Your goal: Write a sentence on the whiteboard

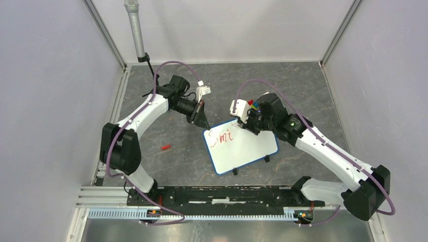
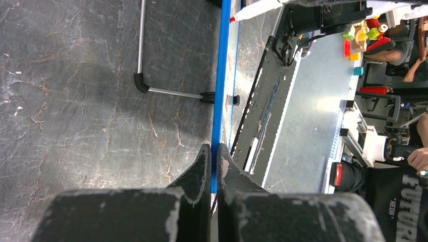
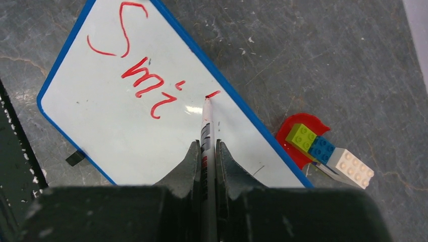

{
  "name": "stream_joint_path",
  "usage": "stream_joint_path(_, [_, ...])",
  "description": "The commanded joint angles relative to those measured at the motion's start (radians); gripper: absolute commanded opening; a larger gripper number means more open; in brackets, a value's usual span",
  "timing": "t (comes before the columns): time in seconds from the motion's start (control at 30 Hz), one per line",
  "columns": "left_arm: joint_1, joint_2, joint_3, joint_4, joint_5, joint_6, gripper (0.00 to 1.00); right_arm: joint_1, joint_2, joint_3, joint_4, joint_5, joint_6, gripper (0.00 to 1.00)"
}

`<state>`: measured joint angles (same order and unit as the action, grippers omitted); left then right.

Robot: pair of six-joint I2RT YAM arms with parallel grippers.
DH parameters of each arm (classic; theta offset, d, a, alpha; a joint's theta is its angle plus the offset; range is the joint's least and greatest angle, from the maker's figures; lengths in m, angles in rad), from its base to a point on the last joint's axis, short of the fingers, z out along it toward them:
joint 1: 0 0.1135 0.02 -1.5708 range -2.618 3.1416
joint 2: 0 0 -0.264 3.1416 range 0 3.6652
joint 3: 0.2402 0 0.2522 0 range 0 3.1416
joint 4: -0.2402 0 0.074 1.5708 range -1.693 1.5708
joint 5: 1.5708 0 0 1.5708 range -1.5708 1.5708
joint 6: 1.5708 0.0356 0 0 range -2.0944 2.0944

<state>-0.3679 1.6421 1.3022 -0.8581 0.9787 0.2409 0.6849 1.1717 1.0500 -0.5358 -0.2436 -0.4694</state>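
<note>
The whiteboard (image 1: 242, 148), white with a blue rim and silver wire legs, stands mid-table. It also fills the upper left of the right wrist view (image 3: 126, 131). Red lettering (image 3: 141, 75) on it reads "Smi" plus a short fresh stroke; it shows small from above (image 1: 220, 137). My right gripper (image 3: 207, 147) is shut on a white marker (image 3: 207, 126) whose red tip touches the board. My left gripper (image 2: 214, 156) is shut on the board's blue rim (image 2: 220, 75) at its far left corner (image 1: 203, 122).
A red marker cap (image 1: 165, 147) lies on the table left of the board. Lego bricks on a red plate (image 3: 315, 143) sit just beyond the board's far edge. A wire leg (image 2: 166, 91) shows behind the board.
</note>
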Motion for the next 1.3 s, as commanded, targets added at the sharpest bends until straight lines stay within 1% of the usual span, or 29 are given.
stream_joint_path(0.0, [-0.001, -0.002, 0.003, 0.005, -0.003, 0.024, 0.02, -0.002, -0.028, -0.049, -0.016, -0.019, -0.008, 0.0])
stream_joint_path(0.33, [-0.002, -0.007, -0.002, 0.005, -0.008, 0.027, 0.02, -0.001, -0.058, -0.126, -0.057, -0.036, -0.029, 0.0])
stream_joint_path(0.7, [-0.002, -0.005, 0.005, 0.005, -0.006, 0.023, 0.02, -0.001, -0.068, -0.052, -0.05, 0.03, -0.035, 0.0])
stream_joint_path(0.83, [-0.003, -0.006, 0.004, 0.004, -0.006, 0.022, 0.02, -0.001, -0.051, -0.05, -0.047, 0.042, -0.041, 0.0])
stream_joint_path(1.1, [-0.001, -0.003, 0.005, 0.005, -0.008, 0.024, 0.02, -0.004, -0.056, -0.05, -0.054, 0.134, -0.073, 0.0])
stream_joint_path(1.27, [-0.002, 0.002, 0.007, 0.005, -0.006, 0.024, 0.02, -0.011, -0.053, -0.031, -0.047, 0.162, -0.079, 0.0])
